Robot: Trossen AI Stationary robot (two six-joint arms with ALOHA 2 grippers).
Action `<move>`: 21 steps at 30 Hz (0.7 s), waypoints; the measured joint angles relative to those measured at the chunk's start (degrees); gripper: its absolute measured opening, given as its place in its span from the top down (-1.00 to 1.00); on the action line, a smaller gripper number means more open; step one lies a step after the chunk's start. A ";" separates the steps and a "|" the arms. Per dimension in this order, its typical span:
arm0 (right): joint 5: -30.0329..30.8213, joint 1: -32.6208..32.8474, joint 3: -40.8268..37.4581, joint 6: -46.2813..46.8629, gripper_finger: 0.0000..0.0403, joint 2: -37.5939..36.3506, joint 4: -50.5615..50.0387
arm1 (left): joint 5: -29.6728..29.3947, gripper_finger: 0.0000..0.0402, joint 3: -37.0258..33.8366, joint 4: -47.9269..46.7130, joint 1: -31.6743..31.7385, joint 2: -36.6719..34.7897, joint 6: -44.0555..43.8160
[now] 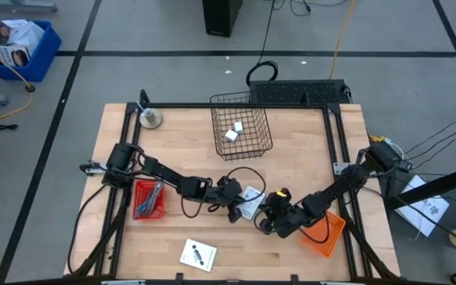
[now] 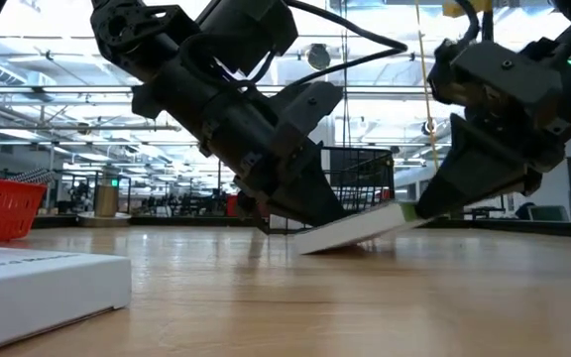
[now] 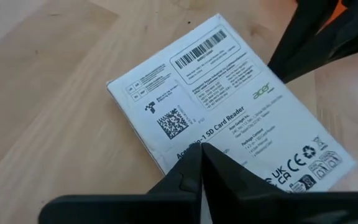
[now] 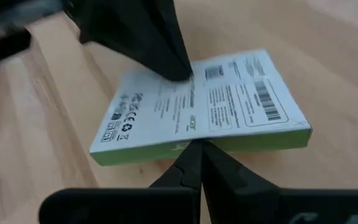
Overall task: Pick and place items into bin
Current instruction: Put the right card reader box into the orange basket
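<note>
Box: a white card-reader box (image 2: 355, 230) with a green edge lies tilted on the tabletop (image 2: 365, 297), between the two tools.
Left tool (image 3: 202, 163): fingers closed, tips on the box's top face, holding nothing.
Right tool (image 4: 197, 155): closed, tips against the green edge, under the raised side.

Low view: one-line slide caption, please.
Both claws, left and right, shut, tilt a flat white box up off the wooden table.

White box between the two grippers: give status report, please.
Left gripper shut, tip on the white box. Right gripper shut, under its far edge. Box tilted, one edge on table. Wire basket unobstructed.
</note>
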 joint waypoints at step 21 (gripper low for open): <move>4.22 -3.85 0.47 -10.27 1.00 -0.25 10.70 | -5.36 0.98 -0.28 -5.67 -1.96 -6.10 1.12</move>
